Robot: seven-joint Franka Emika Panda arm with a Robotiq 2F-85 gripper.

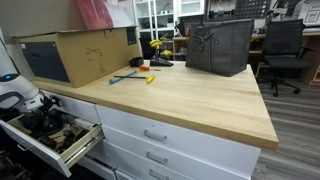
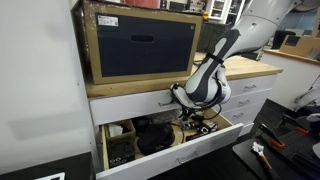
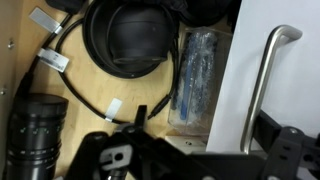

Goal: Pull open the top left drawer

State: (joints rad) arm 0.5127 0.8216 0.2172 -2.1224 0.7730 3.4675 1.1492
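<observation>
Gripper hangs over an open drawer of dark gear; its jaws are spread. The top left drawer sits shut under the counter, just above the open one. Only the wrist view shows the contents closely: black cables bearing white tags with no readable writing, a lens, a clear bag and a silver bar handle. An exterior view alone shows a grey bag on the counter.

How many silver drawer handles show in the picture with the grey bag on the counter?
4, one on the open drawer's front at left and three stacked on the white drawer fronts: top handle, middle handle, bottom handle at the picture's edge. Others may be hidden.
</observation>
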